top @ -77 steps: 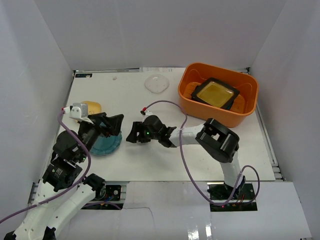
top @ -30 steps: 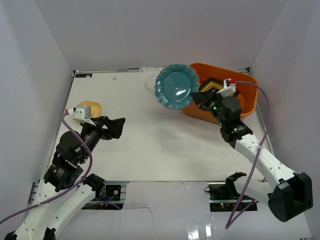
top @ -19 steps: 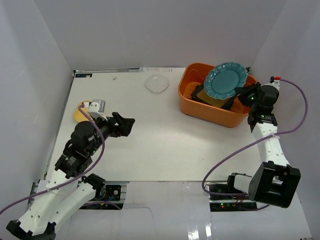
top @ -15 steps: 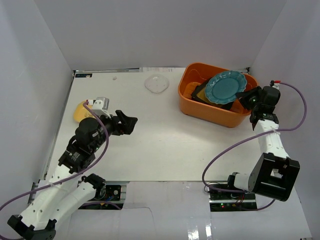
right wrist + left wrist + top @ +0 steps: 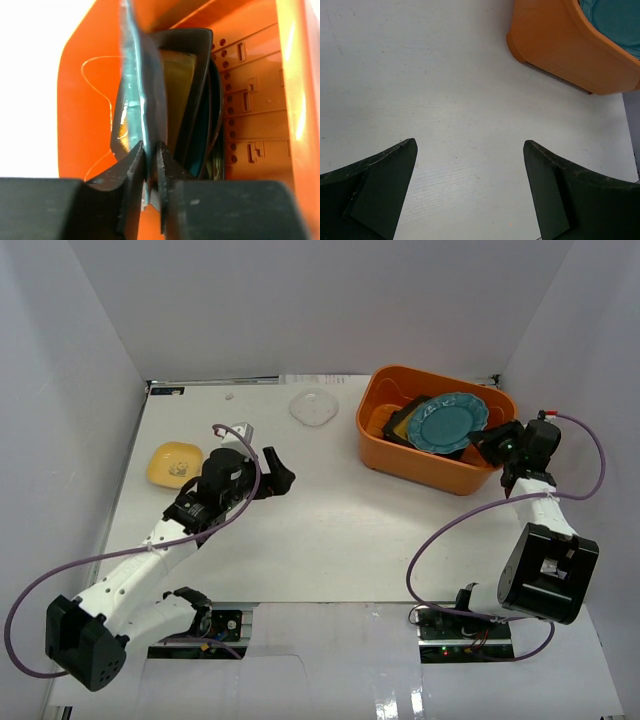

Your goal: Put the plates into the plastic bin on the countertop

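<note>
Surface [image 5: 330, 525]: white and flat, enclosed by white walls.
Left hand [image 5: 278, 471]: fingers wide apart with nothing between them, held over bare surface left of centre; the wrist view shows a corner of the bin [image 5: 555, 50] ahead.
Yellow plate [image 5: 173, 462]: flat on the surface near the left wall, well apart from the left hand.
Right hand [image 5: 488, 443]: at the bin's right end, fingers clamped on the rim of the teal plate [image 5: 447, 424].
Teal plate: round, scalloped, tilted inside the bin over the black plate [image 5: 400, 424]; whether they touch cannot be told.
Black plate: square with an amber centre, in the bin.
Bin: orange, far right of the surface.
Clear dish [image 5: 313, 407]: near the far edge, left of the bin.
</note>
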`<state>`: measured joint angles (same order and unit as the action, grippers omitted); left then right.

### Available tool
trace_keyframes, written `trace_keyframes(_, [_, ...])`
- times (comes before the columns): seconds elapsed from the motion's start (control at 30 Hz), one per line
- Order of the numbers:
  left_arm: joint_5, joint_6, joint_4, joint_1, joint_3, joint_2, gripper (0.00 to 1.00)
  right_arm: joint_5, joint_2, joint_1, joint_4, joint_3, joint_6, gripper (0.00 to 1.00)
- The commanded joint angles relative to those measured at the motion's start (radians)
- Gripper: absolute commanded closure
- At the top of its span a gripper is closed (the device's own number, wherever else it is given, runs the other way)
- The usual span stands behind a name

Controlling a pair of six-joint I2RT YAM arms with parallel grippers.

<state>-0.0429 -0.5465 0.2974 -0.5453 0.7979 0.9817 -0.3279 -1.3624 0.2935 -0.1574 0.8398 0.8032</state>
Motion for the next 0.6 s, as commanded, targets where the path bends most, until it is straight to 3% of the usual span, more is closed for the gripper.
trace_keyframes(0.0, [-0.046,-0.093,-0.07,-0.001,0.047,0.087,0.02,-0.071,0.009,0.006,-0.171,-0.014,0.05,0.79])
trace_keyframes(0.13, [-0.064,-0.145,-0.15,0.002,0.092,0.228,0.02,-0.048,0.029,0.006,-0.166,-0.068,0.037,0.46])
trace_keyframes(0.3, [-0.164,-0.155,-0.195,0.025,0.201,0.426,0.06,0.018,0.089,0.006,-0.065,-0.067,-0.062,0.14])
trace_keyframes(0.43, [-0.18,-0.179,-0.24,0.083,0.299,0.61,0.15,0.035,0.164,0.006,-0.008,-0.062,-0.117,0.01])
trace_keyframes(0.57, [-0.161,-0.204,-0.238,0.133,0.443,0.794,0.25,0.035,0.278,-0.011,0.01,-0.077,-0.145,0.05])
